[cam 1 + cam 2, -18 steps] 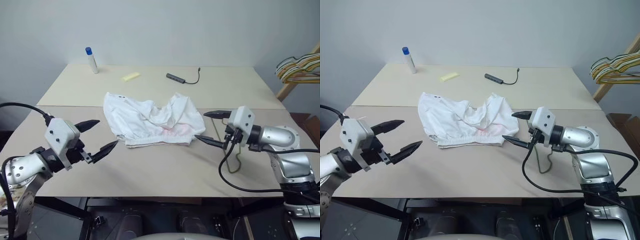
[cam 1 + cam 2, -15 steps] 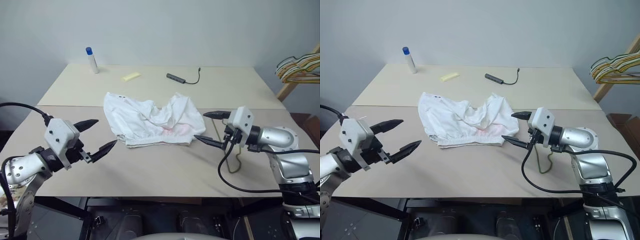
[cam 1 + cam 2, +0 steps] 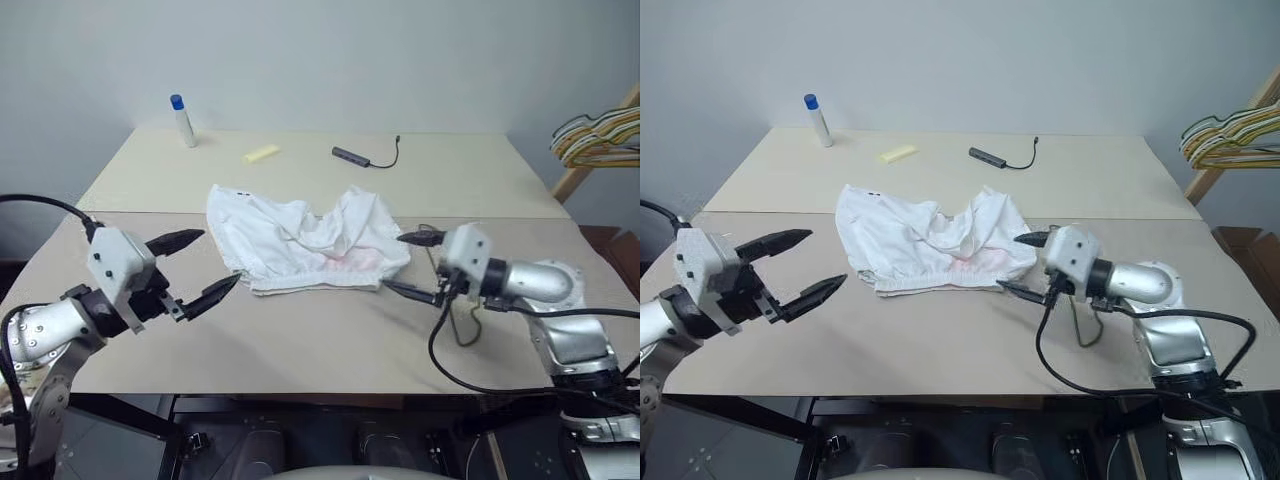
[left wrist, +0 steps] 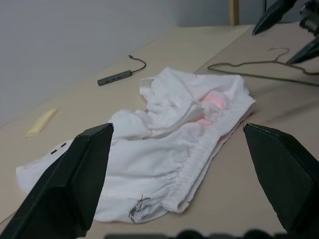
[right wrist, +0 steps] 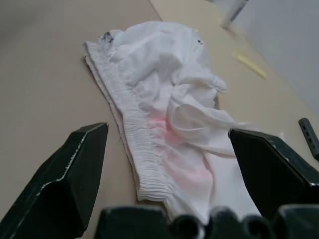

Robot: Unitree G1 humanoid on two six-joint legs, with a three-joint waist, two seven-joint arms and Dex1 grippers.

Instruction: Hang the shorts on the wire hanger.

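Note:
The white shorts (image 3: 300,240) lie crumpled on the table's middle, elastic waistband toward me with a faint pink mark near it. The wire hanger (image 4: 249,75) lies flat on the table just right of the shorts; my right arm covers much of it, and one corner of it shows below that arm. My right gripper (image 3: 393,262) hovers open at the shorts' right edge, pointing left at the waistband. Off the shorts' left side, my left gripper (image 3: 218,258) is open with nothing in it, a short gap from the fabric.
At the table's back stand a white bottle with a blue cap (image 3: 184,120), a yellow slip (image 3: 261,153) and a dark adapter with a cable (image 3: 365,156). A bunch of coloured hangers (image 3: 600,135) hangs off the right, beyond the table edge.
My right gripper has shifted a little left toward the shorts and dipped lower. The left gripper has barely moved. The shorts lie as before.

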